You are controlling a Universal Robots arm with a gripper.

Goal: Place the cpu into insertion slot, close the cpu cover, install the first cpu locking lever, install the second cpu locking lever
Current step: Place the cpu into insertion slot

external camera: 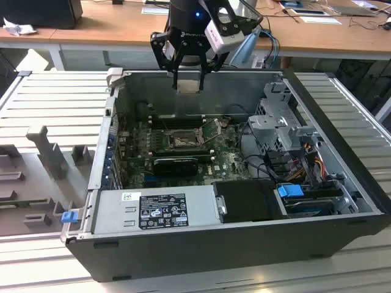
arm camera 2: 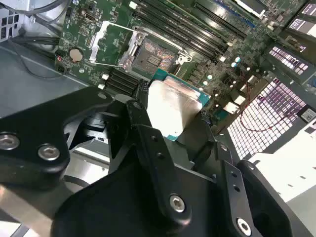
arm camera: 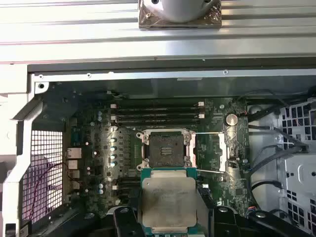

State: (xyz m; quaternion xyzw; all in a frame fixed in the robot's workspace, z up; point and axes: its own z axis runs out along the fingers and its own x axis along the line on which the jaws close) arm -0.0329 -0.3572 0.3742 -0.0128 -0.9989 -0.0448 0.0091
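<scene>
Gripping cpu point(arm camera: 170, 202) (seemingly above insertion slot point(arm camera: 167, 148))

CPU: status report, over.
Gripper shut on pale flat square cpu, above open dark computer case. Empty dark-rimmed square insertion slot uncovered. Nothing seen in the way.

insertion slot point(arm camera: 167, 150) open from above, memory slots point(arm camera: 158, 111) beside, cables point(arm camera: 271, 155) aside
</scene>
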